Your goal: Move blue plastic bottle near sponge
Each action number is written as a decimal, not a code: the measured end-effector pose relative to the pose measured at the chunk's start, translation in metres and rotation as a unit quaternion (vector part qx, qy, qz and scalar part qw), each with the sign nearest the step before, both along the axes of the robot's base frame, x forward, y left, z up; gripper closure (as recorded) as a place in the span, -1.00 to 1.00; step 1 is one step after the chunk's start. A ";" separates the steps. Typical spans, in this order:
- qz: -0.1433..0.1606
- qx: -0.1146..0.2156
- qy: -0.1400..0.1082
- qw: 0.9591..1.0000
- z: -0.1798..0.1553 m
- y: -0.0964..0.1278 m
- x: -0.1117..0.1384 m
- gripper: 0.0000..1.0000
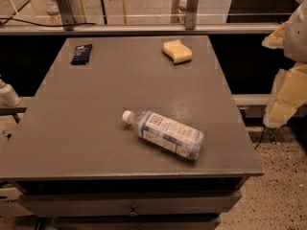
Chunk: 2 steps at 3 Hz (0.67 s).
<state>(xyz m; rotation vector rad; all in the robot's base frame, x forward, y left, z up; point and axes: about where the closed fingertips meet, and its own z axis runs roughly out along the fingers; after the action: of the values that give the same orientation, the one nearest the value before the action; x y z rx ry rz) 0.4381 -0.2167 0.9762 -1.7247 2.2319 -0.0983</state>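
Note:
The blue plastic bottle [167, 134] lies on its side on the grey table [96, 95], near the front edge and right of centre. Its white cap points left and its white-and-blue label faces up. The sponge [177, 51], a pale yellow block with wavy edges, lies at the table's far right, well apart from the bottle. My gripper [271, 80] hangs off the table's right side, above the floor. It is open and empty, with its pale yellow pads [287, 97] apart. It touches nothing.
A small dark blue flat packet [81, 53] lies at the table's far left. A metal rail [144, 28] with posts runs behind the table. A white object [7, 94] pokes in at the left edge. Speckled floor [278, 190] lies to the right.

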 end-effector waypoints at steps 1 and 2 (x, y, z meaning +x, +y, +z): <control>0.000 0.000 0.000 1.000 0.000 0.000 0.000 -1.00; 0.001 0.032 -0.011 0.999 -0.002 0.010 0.002 -1.00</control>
<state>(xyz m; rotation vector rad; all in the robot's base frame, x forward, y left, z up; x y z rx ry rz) 0.4406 -0.2067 0.9745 -1.6848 2.1937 -0.0442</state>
